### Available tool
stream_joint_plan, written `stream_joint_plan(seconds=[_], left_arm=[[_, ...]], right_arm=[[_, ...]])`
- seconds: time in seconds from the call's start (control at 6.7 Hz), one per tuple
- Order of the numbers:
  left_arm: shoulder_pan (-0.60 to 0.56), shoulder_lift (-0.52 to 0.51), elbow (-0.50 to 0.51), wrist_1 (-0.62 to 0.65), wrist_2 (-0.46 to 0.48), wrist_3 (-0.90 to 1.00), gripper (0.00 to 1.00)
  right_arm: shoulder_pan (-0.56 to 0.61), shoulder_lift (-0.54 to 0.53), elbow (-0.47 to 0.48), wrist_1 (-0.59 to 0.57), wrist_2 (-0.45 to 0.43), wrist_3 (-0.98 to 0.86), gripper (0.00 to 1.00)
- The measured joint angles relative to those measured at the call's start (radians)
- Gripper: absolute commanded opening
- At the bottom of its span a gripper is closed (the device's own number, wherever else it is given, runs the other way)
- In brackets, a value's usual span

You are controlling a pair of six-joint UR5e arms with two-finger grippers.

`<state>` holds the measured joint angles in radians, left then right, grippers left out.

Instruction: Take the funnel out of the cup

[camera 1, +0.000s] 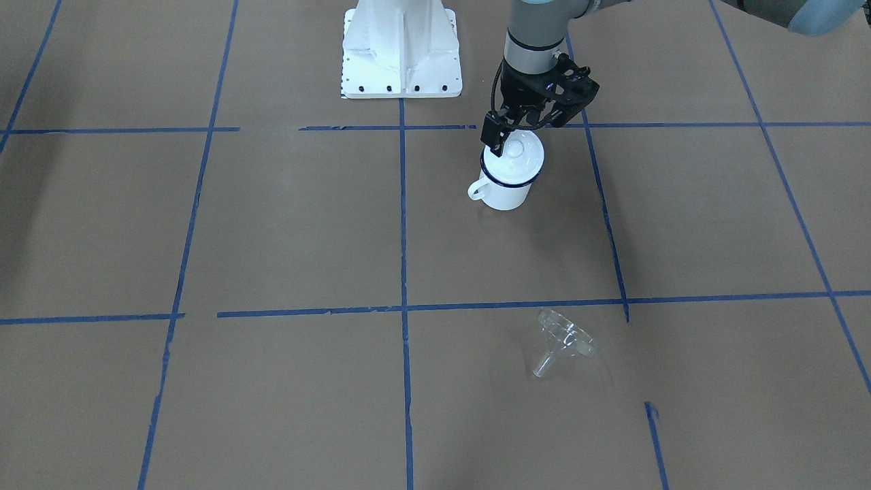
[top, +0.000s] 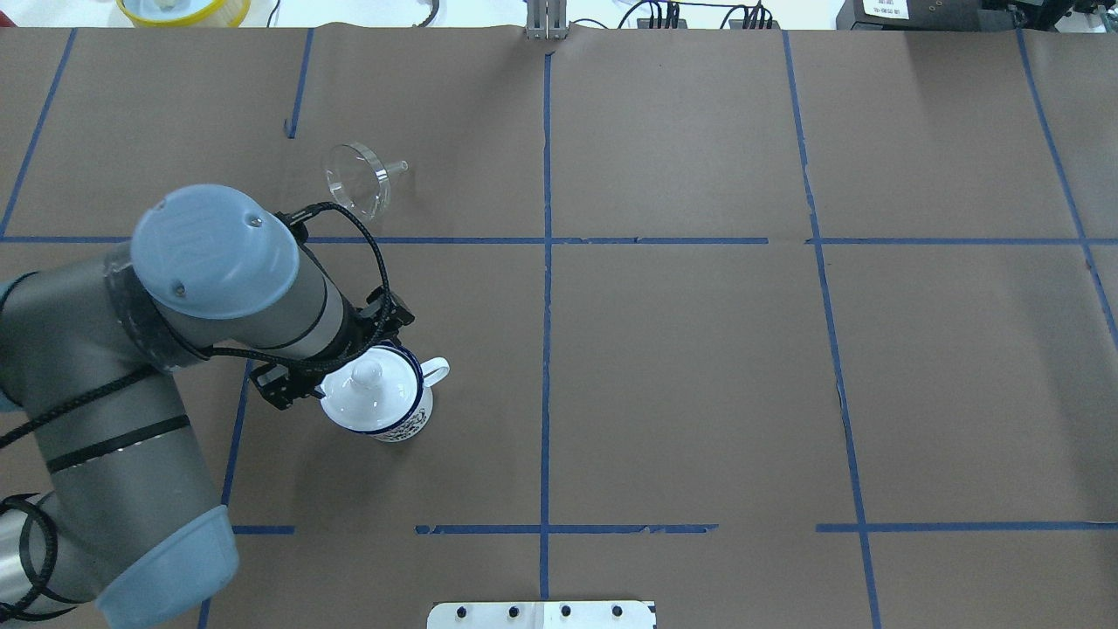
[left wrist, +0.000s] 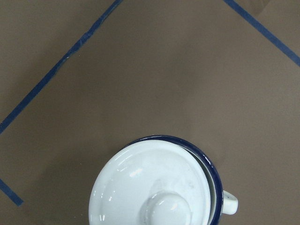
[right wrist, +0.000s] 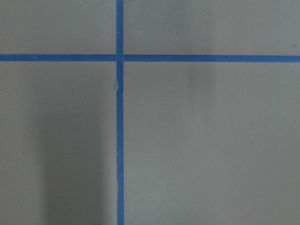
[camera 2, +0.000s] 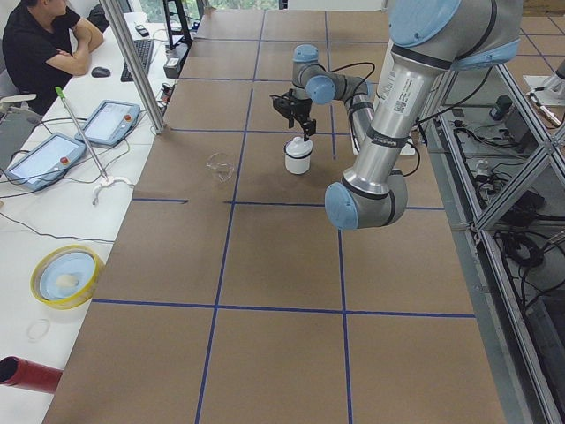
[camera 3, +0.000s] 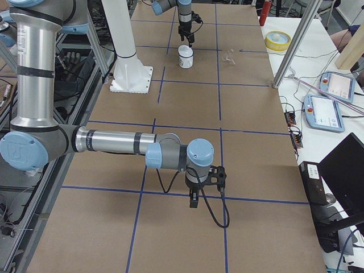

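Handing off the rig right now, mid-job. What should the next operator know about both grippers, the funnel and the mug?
Left gripper: close above the round white knobbed lid; open.
Right gripper: over bare table, far from the work; open.
Small transparent funnel: on its side on the table, well apart from the white enamel mug with dark blue rim, which wears the lid.
Done: funnel out.
Left: probably only retracting.

Arm and claw positions, both sides.
Left arm (top: 218, 288) reaches forward, wrist vertical, left claw (camera 1: 502, 131) pointing down; jaws open. Right arm (camera 3: 114, 142) extends horizontally, low, right claw (camera 3: 193, 200) pointing down; jaws open.
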<state>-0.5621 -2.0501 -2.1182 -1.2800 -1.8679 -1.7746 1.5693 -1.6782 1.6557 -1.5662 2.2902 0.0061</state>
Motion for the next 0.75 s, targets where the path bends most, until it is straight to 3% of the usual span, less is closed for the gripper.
stream_joint_plan(seconds=[0.3,0.75], left_arm=[[-0.193,0.065,-0.026,-0.004,-0.096,0.318,1.0],[-0.606,0.222,0.08,-0.013,-0.313,0.985,1.0]], right_arm=[[0.0,0.0,0.0,0.0,0.0,0.0,1.0],[0.0,0.0,0.0,0.0,0.0,0.0,1.0]])
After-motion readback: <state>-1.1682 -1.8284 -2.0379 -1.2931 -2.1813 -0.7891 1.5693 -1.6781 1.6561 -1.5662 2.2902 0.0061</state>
